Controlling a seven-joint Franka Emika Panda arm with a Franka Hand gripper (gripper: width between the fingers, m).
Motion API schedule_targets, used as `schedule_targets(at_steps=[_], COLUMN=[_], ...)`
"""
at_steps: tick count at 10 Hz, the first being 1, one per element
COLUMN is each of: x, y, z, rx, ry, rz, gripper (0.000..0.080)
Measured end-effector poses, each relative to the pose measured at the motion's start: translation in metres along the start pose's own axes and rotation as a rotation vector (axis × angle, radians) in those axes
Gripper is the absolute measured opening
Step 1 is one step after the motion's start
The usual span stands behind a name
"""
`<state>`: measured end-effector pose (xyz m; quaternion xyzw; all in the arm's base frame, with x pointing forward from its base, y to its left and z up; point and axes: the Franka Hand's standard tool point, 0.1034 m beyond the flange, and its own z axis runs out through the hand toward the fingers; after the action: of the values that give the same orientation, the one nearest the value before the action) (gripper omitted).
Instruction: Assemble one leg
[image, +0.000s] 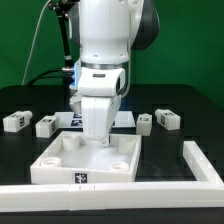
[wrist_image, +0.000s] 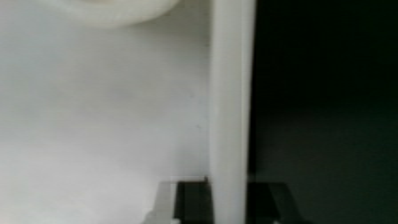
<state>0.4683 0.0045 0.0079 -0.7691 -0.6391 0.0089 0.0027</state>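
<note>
the hand grips the white panel's edge; the leg (image: 145, 122) beside it seems light, stiff, slick, so pinch its flat sides.

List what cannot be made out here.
Gripper: exterior view, fingertips too small, white against the white panel.
Round shape: wrist view, blurred and cut off by the edge.
Legs: exterior view, tags too small to read.
</note>
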Motion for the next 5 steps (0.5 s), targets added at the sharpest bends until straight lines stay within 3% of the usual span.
schedule_targets(at_steps=[2, 5], x=[0.009, 0.037], y=[0.002, 0.003], z=[0.000, -0.001], rx=[-0.016, -0.028], ry=[0.000, 0.007], rz=[-0.144, -0.219], gripper=[0.0057, 0.0057])
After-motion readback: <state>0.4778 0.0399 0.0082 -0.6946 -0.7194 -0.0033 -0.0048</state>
